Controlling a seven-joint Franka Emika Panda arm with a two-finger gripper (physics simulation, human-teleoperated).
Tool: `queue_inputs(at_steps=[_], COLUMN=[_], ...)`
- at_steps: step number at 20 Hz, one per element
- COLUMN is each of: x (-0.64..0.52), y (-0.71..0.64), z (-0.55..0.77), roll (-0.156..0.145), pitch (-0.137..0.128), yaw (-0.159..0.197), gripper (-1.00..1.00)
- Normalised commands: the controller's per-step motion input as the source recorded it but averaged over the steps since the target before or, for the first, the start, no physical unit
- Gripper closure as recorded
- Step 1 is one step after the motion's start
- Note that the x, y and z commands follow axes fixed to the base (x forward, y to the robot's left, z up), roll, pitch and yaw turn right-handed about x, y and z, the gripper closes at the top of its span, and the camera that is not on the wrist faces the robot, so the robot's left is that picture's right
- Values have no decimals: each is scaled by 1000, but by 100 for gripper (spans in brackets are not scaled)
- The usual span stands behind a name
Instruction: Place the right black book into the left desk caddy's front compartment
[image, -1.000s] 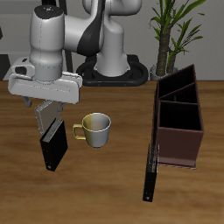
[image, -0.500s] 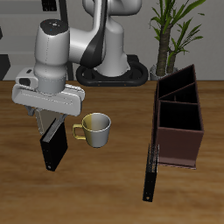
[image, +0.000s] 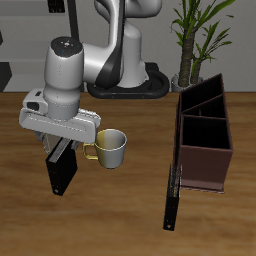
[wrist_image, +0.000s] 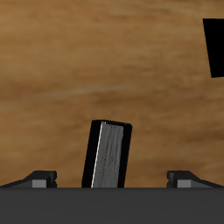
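Note:
The right black book stands on the wooden table beside the mug, a small black hardcover. In the wrist view the book shows its pale grey page edge. My gripper hangs just over the book's top, open, with the fingertips spread wide to either side of the book and not touching it. The left desk caddy, a dark maroon-brown box with partitions, stands at the other side of the table, well away from the gripper.
A pale mug with a yellowish handle sits close beside the book and gripper. A second black book stands upright by the caddy's front left corner. A potted plant stands behind the caddy.
The arm has tilted and come down toward the table's front edge, bringing the open gripper lower over the black book. Book, mug and caddy have not moved.

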Motion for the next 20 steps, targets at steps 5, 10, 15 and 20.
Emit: queue_inputs(at_steps=[5,10,15,20], x=[1,5,-23,-29], y=[-67,1,-71,-61], z=[-199,-185,-195,-144], roll=[-17,-6,-20,7], pitch=[30,34,27,17], yaw=[-23,4,-13,-23], gripper=[-100,-100,100,100])
